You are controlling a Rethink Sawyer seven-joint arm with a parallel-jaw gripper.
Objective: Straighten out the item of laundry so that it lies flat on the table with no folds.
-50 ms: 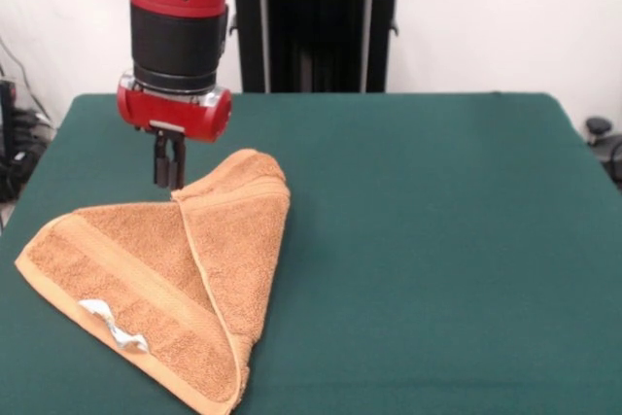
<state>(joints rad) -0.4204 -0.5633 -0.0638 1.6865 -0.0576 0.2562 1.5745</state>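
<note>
Towel (165, 289), orange-tan and folded over itself, is spread on the green bench (437, 240) at its front left. The hand (169, 179) is held just behind the towel's raised fold peak, its fingers seemingly drawn together, gripping nothing.

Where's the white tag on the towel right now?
In the front view the white tag lies on the towel near its lower left hem, toward the picture's bottom left, well below the gripper at the towel's upper fold.
</note>
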